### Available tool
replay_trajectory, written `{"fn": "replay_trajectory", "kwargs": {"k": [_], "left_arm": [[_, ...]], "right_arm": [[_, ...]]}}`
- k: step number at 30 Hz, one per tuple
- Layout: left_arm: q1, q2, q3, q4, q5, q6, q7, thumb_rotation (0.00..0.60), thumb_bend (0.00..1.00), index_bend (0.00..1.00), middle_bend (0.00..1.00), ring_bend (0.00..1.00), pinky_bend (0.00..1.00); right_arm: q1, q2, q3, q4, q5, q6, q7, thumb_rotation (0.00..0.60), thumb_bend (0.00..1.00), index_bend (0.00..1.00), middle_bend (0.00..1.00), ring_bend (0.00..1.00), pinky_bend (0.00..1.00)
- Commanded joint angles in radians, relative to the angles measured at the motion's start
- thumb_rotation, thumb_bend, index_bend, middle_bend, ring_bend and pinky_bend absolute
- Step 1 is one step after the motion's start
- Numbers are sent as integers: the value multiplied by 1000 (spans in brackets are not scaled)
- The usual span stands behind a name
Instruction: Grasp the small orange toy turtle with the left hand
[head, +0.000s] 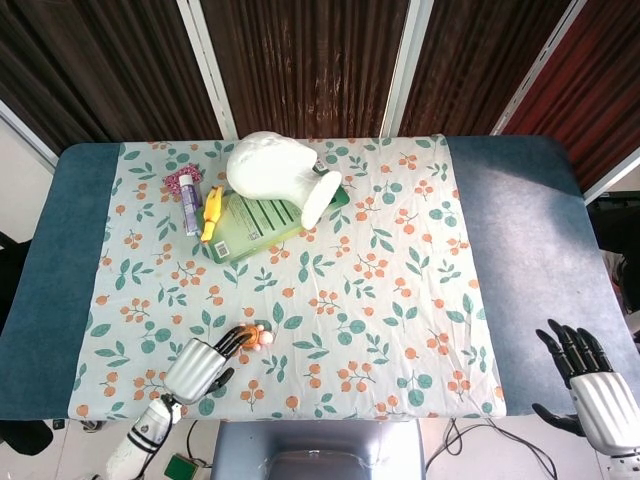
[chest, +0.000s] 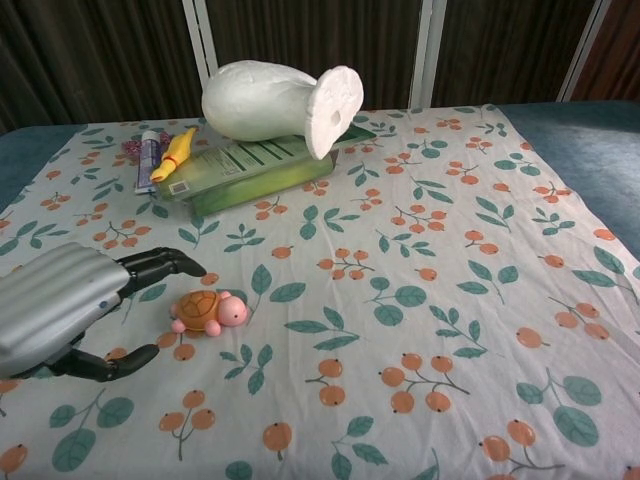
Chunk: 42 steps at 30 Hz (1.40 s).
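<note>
1. 1 step looks nearly complete: the left hand (chest: 60, 310) hovers just beside the orange toy turtle (chest: 207, 311), fingers spread and holding nothing.
2. 1 step is left: closing on the turtle, which sits untouched on the floral tablecloth (head: 400, 260) near the table's front edge.
3. Well apart, the right hand (head: 590, 385) is released, fingers apart, by the table's right corner.

The small orange toy turtle (chest: 207, 311) sits upright on the surface (chest: 420, 250) at about seven o'clock from its centre. It has an orange domed shell, pink head and feet; the head points toward three o'clock.
</note>
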Motion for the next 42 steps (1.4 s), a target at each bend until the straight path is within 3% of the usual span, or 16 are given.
{"fn": "replay_trajectory", "kwargs": {"k": [1, 6, 10, 17, 23, 28, 31, 33, 36, 39, 42], "left_arm": [[-35, -102, -41, 96, -32, -27, 99, 600, 318, 223, 194, 992, 1000], [-55, -176, -56, 200, -53, -21, 92, 600, 318, 218, 209, 998, 1000], [-64, -201, -59, 254, -67, -16, 82, 600, 319, 298, 280, 1000, 1000], [-73, -228, -55, 309, -80, 8, 71, 600, 328, 482, 497, 1000, 1000], [-85, -280, -67, 403, -71, 80, 40, 600, 432, 787, 814, 1000, 1000], [-89, -317, -69, 480, -81, 109, -6, 600, 447, 819, 867, 1000, 1000], [-94, -309, -54, 480, -82, 99, -29, 600, 424, 719, 772, 1000, 1000], [-95, -296, -46, 463, -85, 89, -28, 600, 395, 495, 613, 1000, 1000], [-97, -275, -42, 421, -96, 72, -19, 600, 366, 249, 398, 1000, 1000], [-96, -249, -35, 368, -111, 46, 15, 600, 358, 109, 289, 1000, 1000], [-94, -227, -33, 313, -123, 32, 48, 600, 357, 44, 250, 1000, 1000]], "right_arm": [[0, 3, 6, -4, 16, -1, -2, 600, 133, 0, 0, 0, 0], [-5, 17, 6, -9, 18, 10, 21, 600, 133, 0, 0, 0, 0], [-13, 23, 6, -5, 14, 30, 38, 600, 132, 0, 0, 0, 0], [-20, 29, 6, 0, 9, 46, 55, 600, 133, 0, 0, 0, 0], [-22, 29, 4, 2, 4, 48, 57, 600, 132, 0, 0, 0, 0], [-22, 27, 4, 2, 4, 45, 52, 600, 133, 0, 0, 0, 0], [-22, 26, 4, 1, 4, 44, 48, 600, 133, 0, 0, 0, 0], [-21, 25, 4, 0, 4, 42, 46, 600, 132, 0, 0, 0, 0], [-22, 25, 3, 0, 2, 42, 44, 600, 132, 0, 0, 0, 0], [-22, 25, 4, 0, 1, 43, 45, 600, 132, 0, 0, 0, 0], [-23, 26, 2, 2, -2, 46, 47, 600, 133, 0, 0, 0, 0]]}}
